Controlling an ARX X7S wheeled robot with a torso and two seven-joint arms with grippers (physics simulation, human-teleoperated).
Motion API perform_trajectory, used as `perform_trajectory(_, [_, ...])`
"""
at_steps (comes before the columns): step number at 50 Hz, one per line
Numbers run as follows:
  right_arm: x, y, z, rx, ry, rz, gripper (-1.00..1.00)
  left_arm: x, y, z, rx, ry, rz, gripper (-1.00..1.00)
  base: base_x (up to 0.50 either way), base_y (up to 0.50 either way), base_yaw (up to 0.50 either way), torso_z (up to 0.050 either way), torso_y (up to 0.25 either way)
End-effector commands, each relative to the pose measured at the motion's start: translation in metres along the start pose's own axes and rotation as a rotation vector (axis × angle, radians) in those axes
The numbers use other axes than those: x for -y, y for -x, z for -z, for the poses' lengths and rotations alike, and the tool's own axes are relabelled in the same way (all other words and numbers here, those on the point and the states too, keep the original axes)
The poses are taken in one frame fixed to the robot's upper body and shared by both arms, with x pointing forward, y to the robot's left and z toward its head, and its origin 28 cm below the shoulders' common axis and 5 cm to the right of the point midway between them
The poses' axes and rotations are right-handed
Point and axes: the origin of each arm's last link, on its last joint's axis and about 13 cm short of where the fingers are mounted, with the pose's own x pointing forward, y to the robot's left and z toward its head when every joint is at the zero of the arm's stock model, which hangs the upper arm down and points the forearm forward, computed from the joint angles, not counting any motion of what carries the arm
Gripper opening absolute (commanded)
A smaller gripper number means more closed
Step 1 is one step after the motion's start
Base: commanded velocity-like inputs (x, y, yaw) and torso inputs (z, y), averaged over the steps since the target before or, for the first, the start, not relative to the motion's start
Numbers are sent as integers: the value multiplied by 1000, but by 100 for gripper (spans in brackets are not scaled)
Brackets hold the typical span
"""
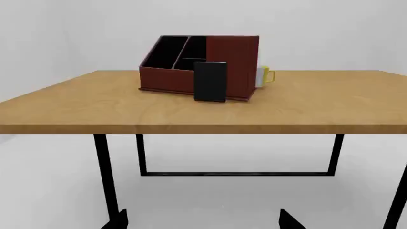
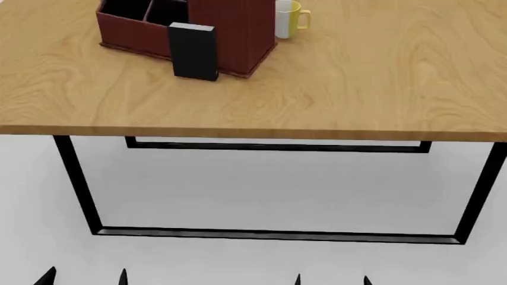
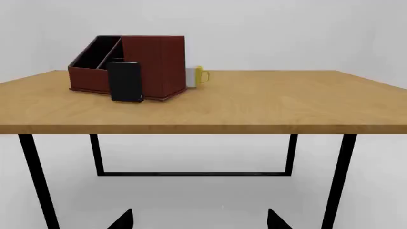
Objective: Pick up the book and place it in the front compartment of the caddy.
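A wooden table (image 2: 357, 77) with a warm, grained top fills the upper part of the head view, its near edge running straight across. Black metal legs (image 2: 75, 178) drop from the top and join a floor-level bar (image 2: 269, 235) — a second bar shows farther back beneath the tabletop. A yellow-and-white mug (image 2: 288, 19) stands upright on the table at about 12 o'clock in the head view, handle turned toward 3 o'clock. Pale grey floor (image 2: 262, 190) lies below — plain light walls (image 3: 286, 33) rise behind.
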Motion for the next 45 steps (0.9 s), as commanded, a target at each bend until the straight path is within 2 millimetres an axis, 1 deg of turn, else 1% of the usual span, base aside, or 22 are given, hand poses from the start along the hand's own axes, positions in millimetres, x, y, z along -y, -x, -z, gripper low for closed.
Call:
perform_trajectory(1, [0, 0, 0, 0, 0, 0, 100, 0, 0, 0, 0, 0, 0, 100, 0, 0, 0, 0, 0])
perform_trajectory(6, [0, 1, -13, 15, 16, -16, 100, 2, 0, -6, -9, -4, 2, 100, 0, 0, 0, 0, 0])
perform_trajectory(9, [-1, 4, -32, 53, 29, -28, 100, 2, 3, -16, -8, -4, 5, 100, 0, 0, 0, 0, 0])
perform_trajectory(12, [-1, 6, -55, 61, 49, -23, 100, 1, 6, -32, 1, -17, 11, 100, 0, 0, 0, 0, 0])
perform_trajectory(14, [0, 9, -79, 81, 58, -22, 100, 0, 7, -43, -3, -25, 8, 100, 0, 0, 0, 0, 0])
perform_trajectory(15, [0, 10, -84, 76, 76, -14, 100, -1, 7, -50, 2, -31, 12, 100, 0, 0, 0, 0, 0])
perform_trajectory(16, [0, 11, -96, 115, 73, -25, 100, -3, 7, -56, -4, -59, -9, 100, 0, 0, 0, 0, 0])
perform_trajectory(17, [0, 13, -107, 113, 75, -23, 100, -4, 7, -63, 5, -37, -4, 100, 0, 0, 0, 0, 0])
perform_trajectory(18, [0, 13, -112, 104, 91, -14, 100, -5, 7, -66, -3, -43, -7, 100, 0, 0, 0, 0, 0])
perform_trajectory(19, [0, 15, -121, 122, 91, -22, 100, -5, 7, -72, -9, -57, -26, 100, 0, 0, 0, 0, 0])
perform_trajectory(23, [1, 20, -143, 127, 107, -32, 100, -7, 11, -91, -24, -38, -29, 100, 0, 0, 0, 0, 0])
perform_trajectory(25, [2, 22, -152, 125, 119, -33, 100, -7, 15, -102, -27, -39, -31, 100, 0, 0, 0, 0, 0])
perform_trajectory(30, [1, 27, -170, 136, 153, -40, 100, -5, 22, -124, -18, -62, -14, 100, 0, 0, 0, 0, 0])
perform_trajectory(34, [0, 23, -181, 155, 174, -51, 100, -3, 28, -143, 5, -77, 8, 100, 0, 0, 0, 0, 0])
perform_trajectory(36, [13, 23, -197, 221, 229, 70, 100, -4, 32, -151, 11, -91, 12, 100, 0, 0, 0, 0, 0])
perform_trajectory(37, [14, 24, -204, 246, 229, 112, 100, -5, 33, -156, 20, -88, 10, 100, 0, 0, 0, 0, 0])
perform_trajectory(38, [9, 28, -209, 278, 204, 125, 100, -5, 33, -158, 19, -92, 11, 100, 0, 0, 0, 0, 0])
perform_trajectory(39, [6, 33, -212, 263, 195, 97, 100, -6, 33, -161, 32, -95, 11, 100, 0, 0, 0, 0, 0])
perform_trajectory(40, [2, 39, -213, 235, 188, 1, 100, -6, 32, -162, 31, -99, 8, 100, 0, 0, 0, 0, 0])
perform_trajectory(41, [-1, 45, -216, 228, 173, -55, 100, -7, 32, -165, 38, -99, 13, 100, 0, 0, 0, 0, 0])
perform_trajectory(44, [-1, 47, -221, 231, 198, -23, 100, -8, 37, -173, 48, -98, 13, 100, 0, 0, 0, 0, 0])
perform_trajectory(45, [-1, 47, -222, 238, 183, -22, 100, -9, 37, -174, 51, -95, 10, 100, 0, 0, 0, 0, 0])
